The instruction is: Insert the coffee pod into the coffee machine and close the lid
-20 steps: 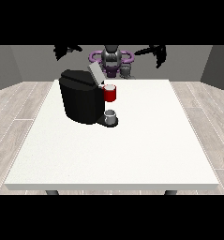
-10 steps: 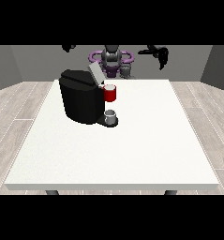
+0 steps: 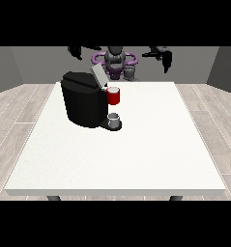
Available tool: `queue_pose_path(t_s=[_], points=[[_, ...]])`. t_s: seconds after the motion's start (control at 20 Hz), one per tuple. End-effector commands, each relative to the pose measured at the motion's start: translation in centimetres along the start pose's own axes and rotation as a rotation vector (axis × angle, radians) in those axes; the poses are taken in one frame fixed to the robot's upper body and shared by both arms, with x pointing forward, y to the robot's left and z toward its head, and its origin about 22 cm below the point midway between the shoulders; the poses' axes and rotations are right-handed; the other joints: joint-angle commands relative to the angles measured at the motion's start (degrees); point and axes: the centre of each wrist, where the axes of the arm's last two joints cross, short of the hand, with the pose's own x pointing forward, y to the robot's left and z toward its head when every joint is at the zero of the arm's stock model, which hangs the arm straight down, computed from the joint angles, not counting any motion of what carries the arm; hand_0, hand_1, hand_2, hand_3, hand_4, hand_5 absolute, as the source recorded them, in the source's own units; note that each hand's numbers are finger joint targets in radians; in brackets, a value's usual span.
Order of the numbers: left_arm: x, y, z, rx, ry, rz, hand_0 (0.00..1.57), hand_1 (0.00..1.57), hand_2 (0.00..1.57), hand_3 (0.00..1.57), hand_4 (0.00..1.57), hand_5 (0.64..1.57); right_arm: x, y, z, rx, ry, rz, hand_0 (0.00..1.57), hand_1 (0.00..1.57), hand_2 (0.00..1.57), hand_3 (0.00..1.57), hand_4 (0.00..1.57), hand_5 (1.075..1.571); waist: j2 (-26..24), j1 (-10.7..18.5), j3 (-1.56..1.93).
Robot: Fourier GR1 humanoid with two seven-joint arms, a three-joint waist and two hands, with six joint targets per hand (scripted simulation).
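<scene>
a: hand at the view's right (image 3: 164,57) is raised above the far desk edge, well off the machine. fingers hang downward, but can't tell if they're relaxed or curled. nothing visible in it.

b: other one?

a: hand at the view's left (image 3: 77,51) is also up high, behind and above the coffee machine (image 3: 84,100). too small and dark to call released or clenched. no contact with anything.

b: where's the coffee pod?

a: can't pick out a coffee pod for certain. small grey cup-shaped thing (image 3: 115,118) sits on the machine's base under the spout. could be it, could be a cup.

b: lid?

a: lid (image 3: 97,75) is tilted up, open, grey underside showing. red part (image 3: 114,96) sticks out of the machine front just below it.

b: machine position?

a: on the white desk (image 3: 136,154), left of centre, toward the far side. robot (image 3: 115,61) stands behind the far edge.
</scene>
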Motion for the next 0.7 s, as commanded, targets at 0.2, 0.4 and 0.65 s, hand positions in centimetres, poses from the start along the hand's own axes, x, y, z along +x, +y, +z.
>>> queue_pose_path(t_s=[0.2,0.4,0.65], points=[[1.7,-1.0,1.5,0.036,-0.061,0.024,0.00,0.00,0.00,0.00,0.00,1.571,-1.6,0.2,-1.2,0.008,-0.012,-0.042,0.00,0.00,0.00,0.00,0.00,1.571,5.47,0.59,0.03],[3.4,0.3,2.7,0.063,-0.066,0.011,0.00,0.00,0.00,0.00,0.00,1.571,-0.7,1.1,-2.6,0.031,0.004,-0.063,0.00,0.00,0.00,0.00,0.00,1.571,6.10,-1.17,0.01],[3.1,1.0,4.6,0.060,-0.055,-0.008,0.00,0.00,0.00,0.00,0.00,1.571,0.9,0.4,-4.6,0.027,0.004,-0.049,0.00,0.00,0.00,0.00,0.00,1.571,7.21,-0.42,0.01]])
